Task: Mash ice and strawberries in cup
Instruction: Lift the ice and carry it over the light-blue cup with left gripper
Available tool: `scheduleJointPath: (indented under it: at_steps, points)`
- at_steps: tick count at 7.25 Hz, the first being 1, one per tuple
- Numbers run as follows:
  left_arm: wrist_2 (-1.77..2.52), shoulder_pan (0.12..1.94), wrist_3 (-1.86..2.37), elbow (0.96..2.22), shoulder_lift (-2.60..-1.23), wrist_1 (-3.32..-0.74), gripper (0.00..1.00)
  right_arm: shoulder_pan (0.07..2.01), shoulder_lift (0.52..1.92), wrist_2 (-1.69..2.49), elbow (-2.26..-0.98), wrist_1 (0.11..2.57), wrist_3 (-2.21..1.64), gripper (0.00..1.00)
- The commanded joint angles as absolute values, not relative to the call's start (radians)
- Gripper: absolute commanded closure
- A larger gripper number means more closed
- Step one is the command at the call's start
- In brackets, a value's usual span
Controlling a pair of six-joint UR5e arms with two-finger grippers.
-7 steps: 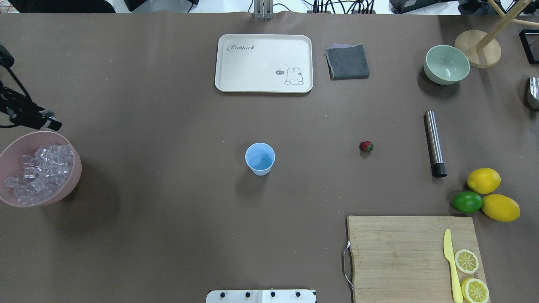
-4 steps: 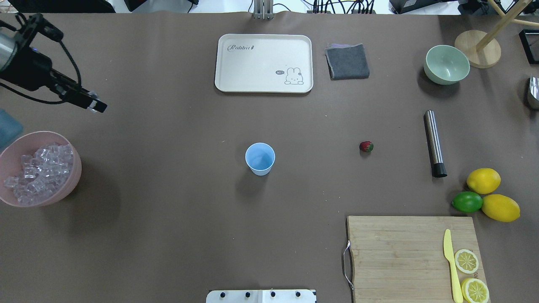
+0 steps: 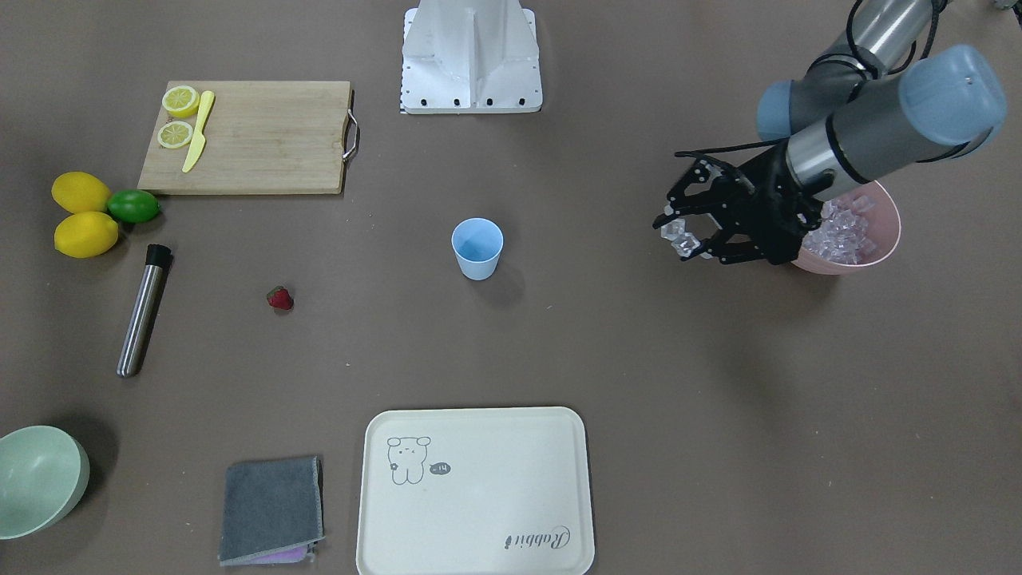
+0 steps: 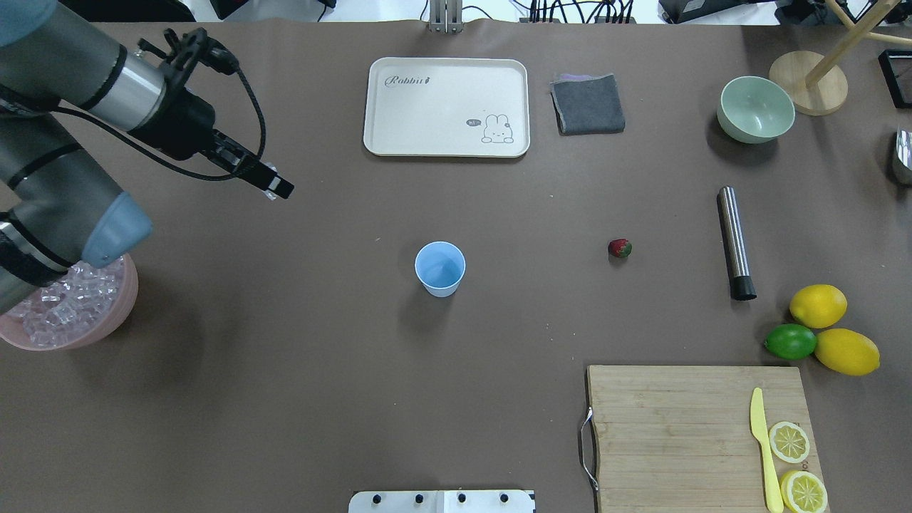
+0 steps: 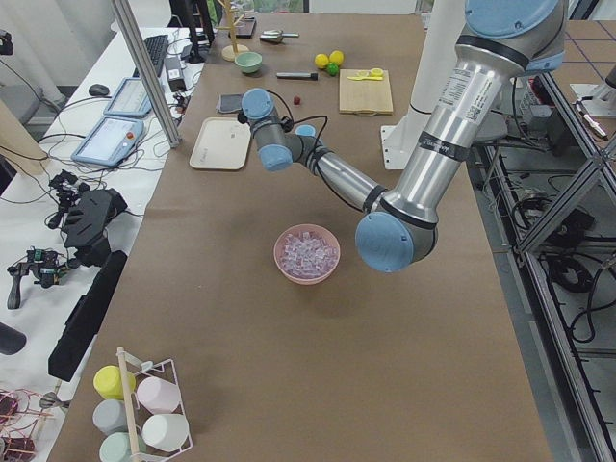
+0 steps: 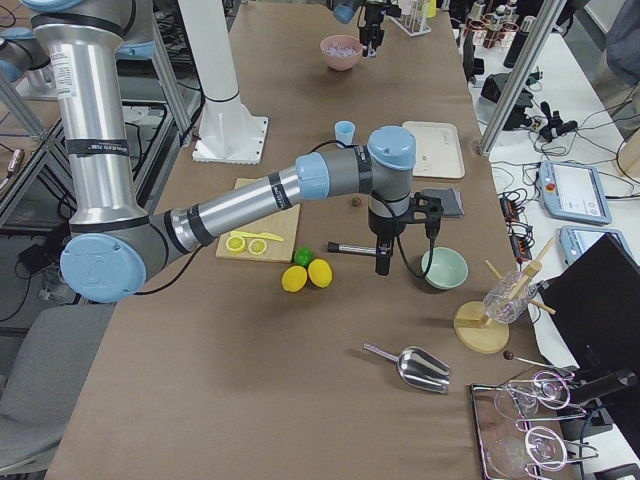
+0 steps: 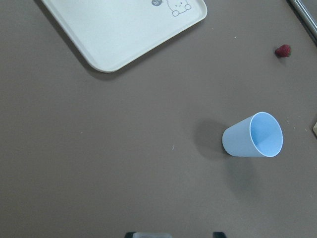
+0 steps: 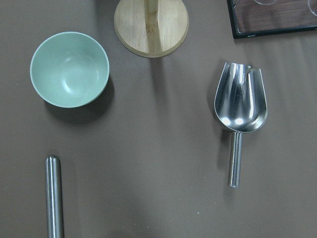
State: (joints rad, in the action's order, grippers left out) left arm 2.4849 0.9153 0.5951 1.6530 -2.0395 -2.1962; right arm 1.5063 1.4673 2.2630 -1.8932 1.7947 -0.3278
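**Ice in the grip, cup empty, no mashing yet**

Front view: we are seeing the left gripper (image 3: 685,237) hanging above the table just beside the pink bowl (image 3: 888,239). Its jaws are clamped on a few pieces of ice (image 3: 679,236), and more ice is lying in the bowl. The cup (image 3: 477,247) is standing upright mid-table, well apart from the gripper. The strawberry (image 3: 279,299) is lying on the table beyond the cup, near the metal stick (image 3: 142,319).

Overhead: we are finding nothing between the gripper and the cup. The tray (image 4: 445,107) and the cloth (image 4: 588,103) are lying off to the far side, out of the way.

Left wrist: the cup's inside is showing plain blue, with no ice and no fruit.

Right side view: the right gripper (image 6: 383,262) is hanging point-down near the metal stick and the green bowl (image 6: 444,268). Its jaws are standing wide open.

Right wrist: we are seeing the bowl, a scoop (image 8: 240,99) and the stick's end, with no fingers in view.

We are judging the task as barely started. Ice into the cup, strawberry into the cup and the mashing are all left to do.
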Motion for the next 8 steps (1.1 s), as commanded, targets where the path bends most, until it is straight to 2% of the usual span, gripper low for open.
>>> scheduleJointPath:
  at_steps: [1,5,8]
  points:
    - [2.319,0.778,0.725,1.660,-2.100,-2.233,1.00,1.505,1.468,2.264,-1.894,1.795,-0.327,0.00]
    - [2.003,0.528,0.831,1.660,-2.138,-2.307,1.00,1.500,1.470,2.261,-1.898,1.793,-0.325,0.00]
    - [1.983,0.515,0.833,1.626,-2.177,-2.307,1.00,1.500,1.473,2.261,-1.899,1.793,-0.325,0.00]
